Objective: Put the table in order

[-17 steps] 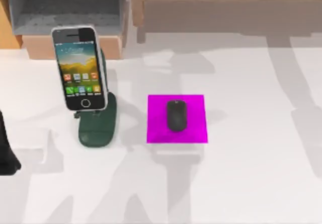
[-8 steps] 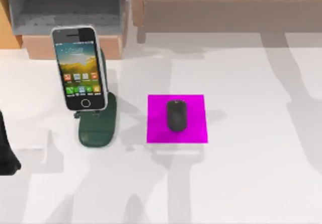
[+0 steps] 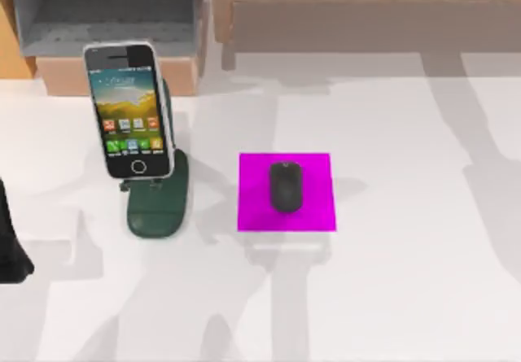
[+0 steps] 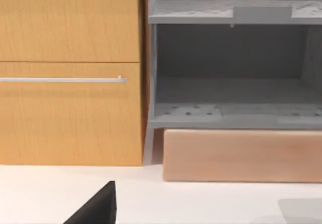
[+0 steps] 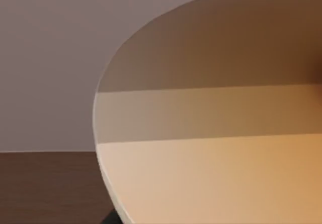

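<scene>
I see the white desk (image 3: 391, 297) spread under a phone (image 3: 129, 110) on its stand (image 3: 159, 207) and a mouse (image 3: 285, 186) on a mat (image 3: 317, 215), my left arm (image 3: 10, 248) parked at the left edge, jaws' state untellable; a careless reach could topple the phone.

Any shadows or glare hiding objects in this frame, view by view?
Top view: broad soft grey shadow bands cross the white table, yet the phone, its green stand, the mouse and the magenta mat stay readable, no glare. Left wrist view: the grey shelf is unevenly lit. Right wrist view: a shaded band crosses a tan rounded surface.
</scene>
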`<state>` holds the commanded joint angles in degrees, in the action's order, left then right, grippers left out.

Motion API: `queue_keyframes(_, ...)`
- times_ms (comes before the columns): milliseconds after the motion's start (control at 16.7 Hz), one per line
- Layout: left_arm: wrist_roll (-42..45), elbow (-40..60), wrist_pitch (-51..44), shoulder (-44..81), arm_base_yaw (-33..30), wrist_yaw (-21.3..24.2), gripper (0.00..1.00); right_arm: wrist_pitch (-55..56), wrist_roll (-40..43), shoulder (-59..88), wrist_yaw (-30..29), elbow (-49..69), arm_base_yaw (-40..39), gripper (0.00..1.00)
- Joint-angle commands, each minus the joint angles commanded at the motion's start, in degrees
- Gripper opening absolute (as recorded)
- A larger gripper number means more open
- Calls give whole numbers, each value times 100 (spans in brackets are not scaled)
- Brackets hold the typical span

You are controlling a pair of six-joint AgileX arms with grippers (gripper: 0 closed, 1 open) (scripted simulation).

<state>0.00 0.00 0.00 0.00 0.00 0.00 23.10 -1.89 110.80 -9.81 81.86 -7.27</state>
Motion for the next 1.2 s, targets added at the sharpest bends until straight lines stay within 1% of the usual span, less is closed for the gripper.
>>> queue_keyframes(300,0,0,0,0,0,0,100,-312,-207,-559,-162,-468,-96,0)
queue_keyframes(600,0,0,0,0,0,0,100,-502,-270,-1065,-156,-956,-143,0)
queue_keyframes(900,0,0,0,0,0,0,100,-345,-240,-628,-156,-572,-92,0)
queue_keyframes(1200,0,0,0,0,0,0,100,-43,10,-28,-20,-3,-33,0)
